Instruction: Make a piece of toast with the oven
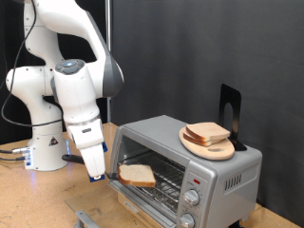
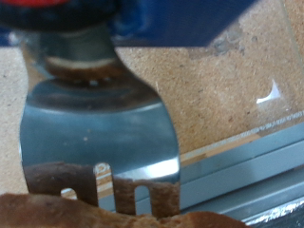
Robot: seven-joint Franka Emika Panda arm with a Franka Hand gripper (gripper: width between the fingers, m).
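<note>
Presently the gripper [image 1: 94, 167] sits low at the oven's [image 1: 190, 166] nine o'clock, closed on the handle of a metal spatula [image 2: 100, 128]. The piece of toast [image 1: 139, 175] lies on the spatula's blade at the oven mouth, above the lowered glass door [image 1: 142, 195]. A round wooden plate [image 1: 209, 142] with further bread slices [image 1: 207, 133] rests on the oven roof at one o'clock. Risk: the slice rests loose on a smooth blade; any tilt or catch against the wire rack [image 1: 163, 173] could slide it onto the door or tabletop [image 1: 38, 204]
</note>
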